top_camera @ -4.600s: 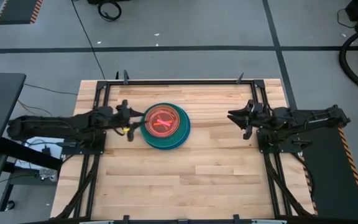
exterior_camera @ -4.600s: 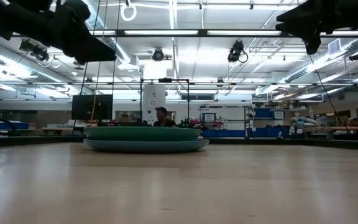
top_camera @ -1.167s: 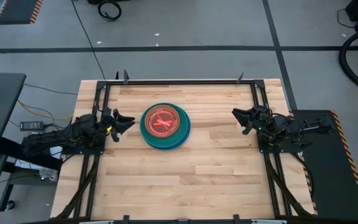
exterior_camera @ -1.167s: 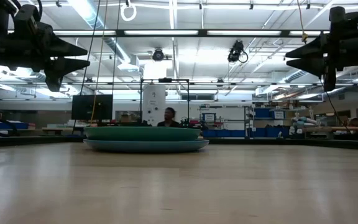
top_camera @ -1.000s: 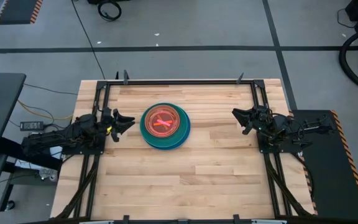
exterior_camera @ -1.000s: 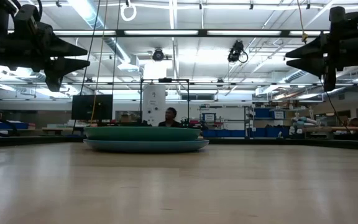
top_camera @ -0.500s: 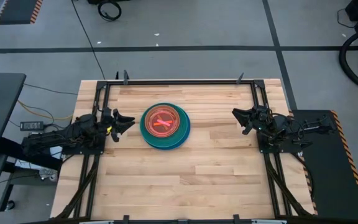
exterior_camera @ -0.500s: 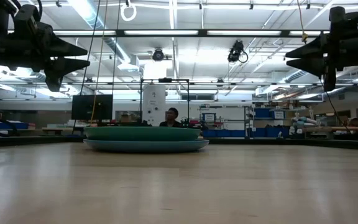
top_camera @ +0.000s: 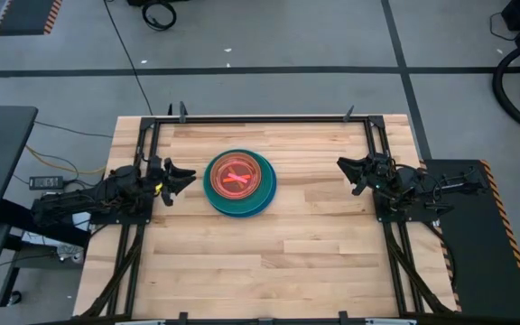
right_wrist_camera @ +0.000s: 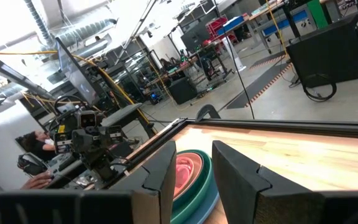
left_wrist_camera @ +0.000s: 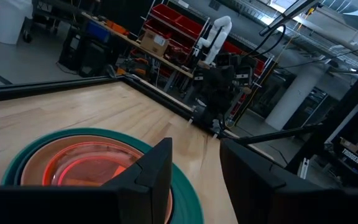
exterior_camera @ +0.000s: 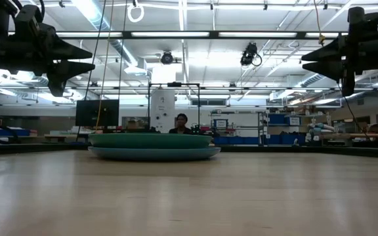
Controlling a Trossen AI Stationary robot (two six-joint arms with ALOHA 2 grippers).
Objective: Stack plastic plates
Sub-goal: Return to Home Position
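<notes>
The plastic plates (top_camera: 239, 182) sit nested in one stack on the table's middle, toward the far edge: a translucent orange one on top, teal and blue rims below; an opaque orange-brown rim shows around the top one. The low view shows the stack (exterior_camera: 153, 145) flat on the wood. My left gripper (top_camera: 184, 174) is open, raised at the table's left edge, a short way left of the stack. My right gripper (top_camera: 343, 168) is open, raised at the right edge. Both wrist views show the stack (left_wrist_camera: 98, 171) (right_wrist_camera: 188, 177) beyond open fingers.
A black metal frame (top_camera: 260, 117) borders the table's far and side edges. Bare wood (top_camera: 260, 262) spreads between the stack and the near edge. A person (exterior_camera: 181, 123) sits in the room beyond the table, and another person (right_wrist_camera: 39, 146) shows in the right wrist view.
</notes>
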